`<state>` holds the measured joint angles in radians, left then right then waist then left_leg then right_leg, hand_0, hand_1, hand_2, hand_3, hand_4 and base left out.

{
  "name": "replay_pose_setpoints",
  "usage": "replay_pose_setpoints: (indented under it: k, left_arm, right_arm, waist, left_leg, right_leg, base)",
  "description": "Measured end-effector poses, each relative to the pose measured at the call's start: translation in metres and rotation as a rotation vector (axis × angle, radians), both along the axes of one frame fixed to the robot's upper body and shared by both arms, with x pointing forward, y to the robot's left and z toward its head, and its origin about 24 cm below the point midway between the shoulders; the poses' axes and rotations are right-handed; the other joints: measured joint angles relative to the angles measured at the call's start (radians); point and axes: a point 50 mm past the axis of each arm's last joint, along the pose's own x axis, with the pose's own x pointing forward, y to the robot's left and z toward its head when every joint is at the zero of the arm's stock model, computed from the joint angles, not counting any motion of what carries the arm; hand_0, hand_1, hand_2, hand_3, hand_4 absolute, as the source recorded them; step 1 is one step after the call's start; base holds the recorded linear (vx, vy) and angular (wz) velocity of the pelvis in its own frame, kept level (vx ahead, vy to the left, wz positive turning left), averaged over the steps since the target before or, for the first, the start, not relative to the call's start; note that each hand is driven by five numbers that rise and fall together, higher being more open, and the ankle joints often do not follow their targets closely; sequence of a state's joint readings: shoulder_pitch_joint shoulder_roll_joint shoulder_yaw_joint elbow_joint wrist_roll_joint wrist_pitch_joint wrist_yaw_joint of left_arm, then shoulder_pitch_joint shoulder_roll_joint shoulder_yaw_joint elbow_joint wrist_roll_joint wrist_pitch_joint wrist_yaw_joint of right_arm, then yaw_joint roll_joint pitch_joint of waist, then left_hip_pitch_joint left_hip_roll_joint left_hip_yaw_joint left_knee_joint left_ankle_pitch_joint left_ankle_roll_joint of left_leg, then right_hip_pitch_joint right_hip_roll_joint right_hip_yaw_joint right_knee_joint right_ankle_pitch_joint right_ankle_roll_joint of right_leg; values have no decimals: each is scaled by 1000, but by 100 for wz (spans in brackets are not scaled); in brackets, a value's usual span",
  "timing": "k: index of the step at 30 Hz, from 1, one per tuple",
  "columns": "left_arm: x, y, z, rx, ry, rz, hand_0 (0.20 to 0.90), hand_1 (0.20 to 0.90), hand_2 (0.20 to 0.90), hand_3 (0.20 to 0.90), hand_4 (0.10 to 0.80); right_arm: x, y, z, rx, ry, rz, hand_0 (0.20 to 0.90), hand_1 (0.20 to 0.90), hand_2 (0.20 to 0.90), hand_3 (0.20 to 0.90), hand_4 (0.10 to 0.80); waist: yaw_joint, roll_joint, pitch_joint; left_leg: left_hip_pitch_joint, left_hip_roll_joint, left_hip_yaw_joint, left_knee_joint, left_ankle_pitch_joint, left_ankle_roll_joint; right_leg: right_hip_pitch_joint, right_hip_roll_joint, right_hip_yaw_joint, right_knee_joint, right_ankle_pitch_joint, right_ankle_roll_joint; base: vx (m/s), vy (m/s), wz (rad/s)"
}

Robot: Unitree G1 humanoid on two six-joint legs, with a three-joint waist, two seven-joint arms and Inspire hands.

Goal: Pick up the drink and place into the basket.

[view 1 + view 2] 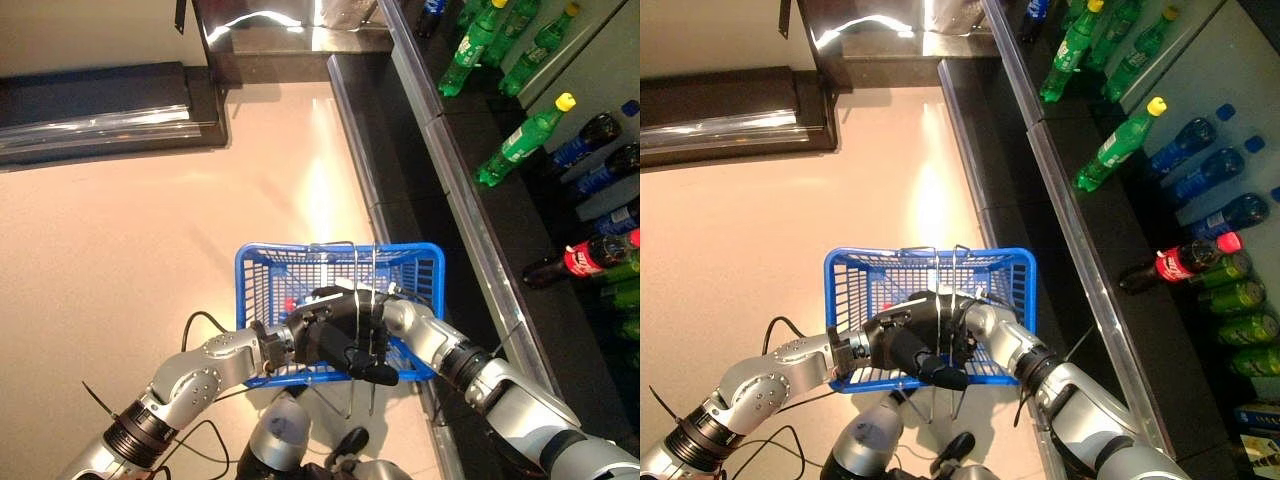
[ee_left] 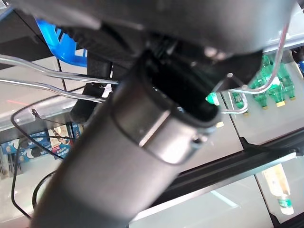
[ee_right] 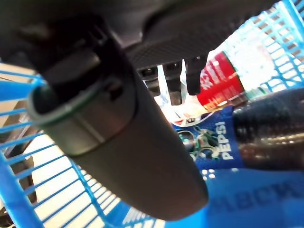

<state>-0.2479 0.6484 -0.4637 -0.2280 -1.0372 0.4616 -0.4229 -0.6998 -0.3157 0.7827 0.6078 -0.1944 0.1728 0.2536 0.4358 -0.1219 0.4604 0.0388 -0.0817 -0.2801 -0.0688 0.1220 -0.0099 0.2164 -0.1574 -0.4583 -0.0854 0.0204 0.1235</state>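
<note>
The drink (image 3: 266, 137), a dark bottle with a blue label, lies on its side inside the blue basket (image 1: 262, 262), just past the fingers (image 3: 192, 76) of the right hand (image 1: 375, 330). A red-labelled bottle (image 3: 221, 78) lies touching it on the basket floor. The right hand reaches into the basket from the right; its fingers point down over the two bottles, and whether they touch the drink cannot be told. The left hand (image 1: 318, 335) comes in from the near left and sits at the basket's wire handles (image 1: 358, 262); the head views show it curled there, but its grip on the wire cannot be confirmed. The basket hangs over a pale floor (image 1: 130, 250). To the right runs a dark shelf (image 1: 500, 220) carrying green bottles (image 1: 522, 140), blue-capped dark bottles (image 1: 590, 135) and one red-capped cola bottle (image 1: 580, 260).
</note>
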Motion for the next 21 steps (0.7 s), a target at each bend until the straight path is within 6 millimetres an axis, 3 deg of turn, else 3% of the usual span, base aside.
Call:
replay_pose_setpoints:
  k: [7,16,21]
  left_arm:
    - [0,0,0,2,1,4,300,300,300,200,100]
    - [2,4,-1,15,-1,57,300,300,300,200,100]
    - [6,18,-4,69,-24,176,300,300,300,200,100]
  right_arm:
    - [6,1,20,93,-76,-36,900,900,900,900,800]
    - [-2,-10,27,208,-120,-91,900,900,900,900,800]
    - [-6,-21,42,287,-172,-113,900,900,900,900,800]
  waist:
    - [-5,0,0]
    - [-39,0,0]
    - [-72,0,0]
  left_leg:
    - [0,2,8,-1,-1,1]
    - [-6,6,33,-1,-2,3]
    - [-6,11,61,-2,-3,8]
  right_leg:
    - [-4,0,6,0,0,0]
    - [-23,0,32,0,7,-1]
    - [-35,0,61,0,12,-3]
  base:
    - [-5,5,-2]
    - [-6,8,-8]
    - [-8,12,-17]
